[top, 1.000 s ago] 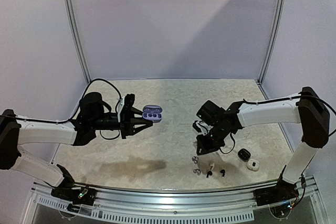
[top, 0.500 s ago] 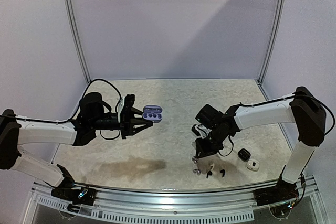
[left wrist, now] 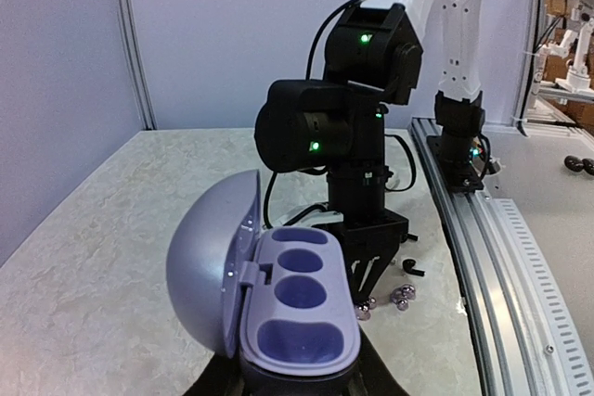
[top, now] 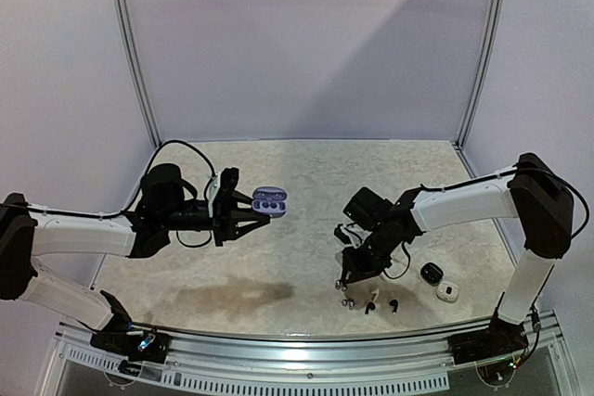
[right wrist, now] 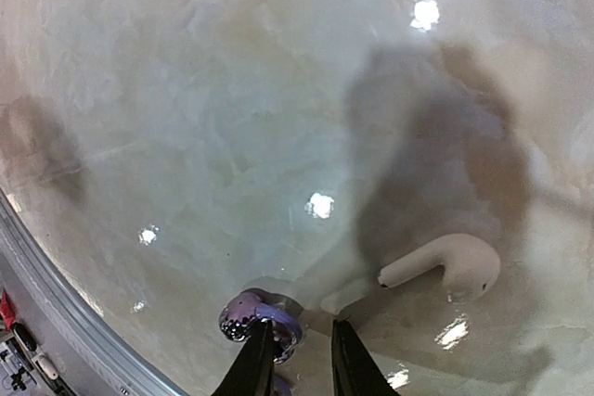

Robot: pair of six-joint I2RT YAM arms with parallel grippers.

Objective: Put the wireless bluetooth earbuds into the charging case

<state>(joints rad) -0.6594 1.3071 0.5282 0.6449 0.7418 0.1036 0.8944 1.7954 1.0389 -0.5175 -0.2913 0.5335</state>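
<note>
**Case held open, right jaws low over the loose earbuds**

At 9 o'clock above the tabletop [top: 306, 173], the left jaws pinch the purple charging case [left wrist: 302, 312], lid swung back and wells showing empty. At 5 o'clock, the right jaws hang low over the earbuds [top: 349, 302], tips narrowly parted with nothing between them. A shiny purplish earbud [right wrist: 252, 314] sits partly behind one tip. A white earbud [right wrist: 445, 266] lies apart to the right. This looks like the pick-up step. Next, I'd judge, the tips must straddle one bud, then close.

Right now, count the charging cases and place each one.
3: the purple case, open, in the left gripper; a black case and a white case side by side on the table at right.
</note>
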